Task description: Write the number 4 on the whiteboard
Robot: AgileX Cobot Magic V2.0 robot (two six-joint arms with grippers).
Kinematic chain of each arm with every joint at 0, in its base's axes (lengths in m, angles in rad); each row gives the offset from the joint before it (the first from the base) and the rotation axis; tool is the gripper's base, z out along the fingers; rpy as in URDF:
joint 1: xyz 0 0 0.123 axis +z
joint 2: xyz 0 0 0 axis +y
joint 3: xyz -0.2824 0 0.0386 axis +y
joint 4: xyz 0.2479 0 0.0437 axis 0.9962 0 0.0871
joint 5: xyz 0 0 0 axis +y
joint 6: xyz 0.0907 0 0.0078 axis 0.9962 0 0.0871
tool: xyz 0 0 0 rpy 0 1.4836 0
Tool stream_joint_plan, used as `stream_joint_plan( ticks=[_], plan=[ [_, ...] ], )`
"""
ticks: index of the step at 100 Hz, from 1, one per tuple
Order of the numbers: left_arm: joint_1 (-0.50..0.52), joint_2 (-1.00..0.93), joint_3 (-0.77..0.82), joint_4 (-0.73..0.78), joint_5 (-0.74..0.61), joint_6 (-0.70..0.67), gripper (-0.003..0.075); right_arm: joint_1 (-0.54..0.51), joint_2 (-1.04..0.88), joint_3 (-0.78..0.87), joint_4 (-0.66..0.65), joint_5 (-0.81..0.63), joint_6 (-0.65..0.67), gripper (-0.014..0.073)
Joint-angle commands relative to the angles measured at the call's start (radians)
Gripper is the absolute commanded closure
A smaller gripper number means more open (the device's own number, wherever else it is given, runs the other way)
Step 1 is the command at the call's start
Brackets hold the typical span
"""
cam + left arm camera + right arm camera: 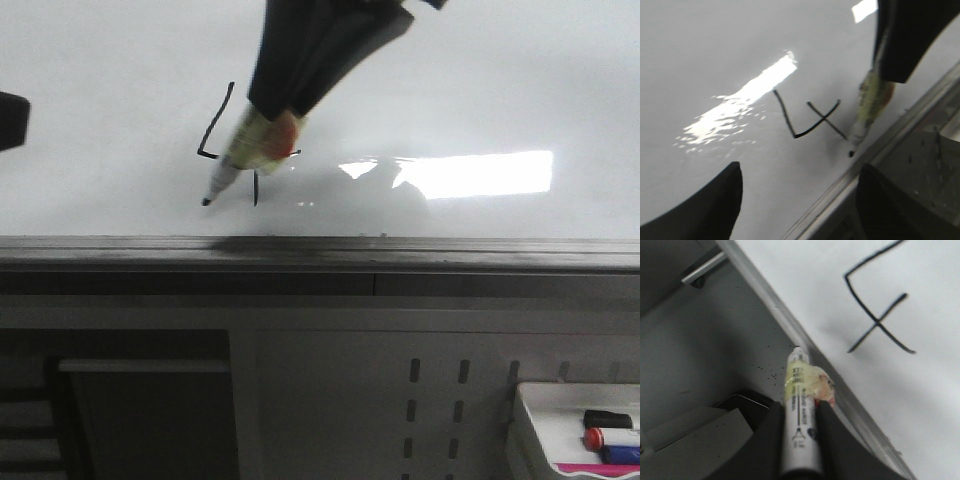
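Observation:
The number 4 [215, 120] is drawn in thin black strokes on the whiteboard [110, 70], near its front edge; it also shows in the wrist views as the number 4 [810, 122] and the number 4 [875, 315]. My right gripper [285, 105] comes down from above, shut on a white marker [245, 145] wrapped in yellowish tape. The marker hides part of the digit's bar. Its black tip [207, 202] points at the board just in front and left of the digit; I cannot tell whether it touches. My left gripper [800, 200] is open and holds nothing, low over the board's front edge.
The whiteboard's dark grey frame edge [400, 252] runs along the front. Bright glare [480, 172] lies right of the digit. A small white tray [540, 420] of markers, one red-capped [610, 437], stands below at the front right. A dark shape [12, 120] sits at the left edge.

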Motion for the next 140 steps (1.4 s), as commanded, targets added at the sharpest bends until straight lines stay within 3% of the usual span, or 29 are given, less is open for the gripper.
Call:
stream_joint_plan(
  ticks=[1, 20, 38, 57, 76, 91, 96, 100, 110, 117, 126, 135, 140],
  plan=[
    [-0.058, 0.063, -0.027, 0.014, -0.1, -0.014, 0.0281, 0.051, -0.056, -0.052, 0.022, -0.005, -0.007, 0.0658],
    [-0.097, 0.231, -0.027, -0.074, -0.249, -0.014, 0.0282, 0.141, -0.058, -0.064, 0.02, 0.03, -0.007, 0.0658],
    [-0.097, 0.302, -0.027, -0.083, -0.334, -0.014, 0.029, 0.158, -0.058, -0.064, 0.018, 0.046, -0.007, 0.0658],
    [-0.097, 0.298, -0.027, -0.058, -0.337, -0.014, 0.0478, 0.158, -0.058, -0.064, -0.004, 0.053, -0.007, 0.0658],
    [-0.097, 0.298, -0.027, 0.002, -0.337, -0.014, 0.0738, 0.158, -0.058, -0.064, -0.004, 0.06, -0.007, 0.0658],
    [-0.097, 0.298, -0.027, 0.008, -0.337, -0.015, 0.0741, 0.158, -0.058, -0.064, 0.002, 0.057, -0.007, 0.0653],
    [-0.097, 0.298, -0.027, 0.008, -0.337, -0.015, 0.0741, 0.158, -0.058, -0.064, 0.011, 0.057, -0.009, 0.0614],
    [-0.097, 0.298, -0.027, 0.008, -0.337, -0.015, 0.0741, 0.158, -0.058, -0.064, 0.011, 0.057, -0.011, 0.0533],
    [-0.097, 0.298, -0.027, -0.006, -0.335, -0.037, 0.0741, 0.158, -0.058, -0.064, 0.0, 0.035, -0.012, 0.0197],
    [-0.097, 0.298, -0.027, -0.074, -0.335, -0.097, 0.0741, 0.152, -0.067, -0.064, -0.031, 0.001, -0.012, 0.0032],
    [-0.097, 0.298, -0.027, -0.278, -0.333, -0.128, 0.0741, 0.127, -0.089, -0.064, -0.044, -0.038, -0.012, 0.002],
    [-0.097, 0.298, -0.051, -0.513, -0.296, -0.135, 0.0741, 0.093, -0.128, -0.064, -0.044, -0.061, -0.01, 0.0081],
    [-0.097, 0.298, -0.085, -0.57, -0.22, -0.135, 0.0741, 0.071, -0.149, -0.064, -0.044, -0.063, -0.01, 0.0114]
  ],
)
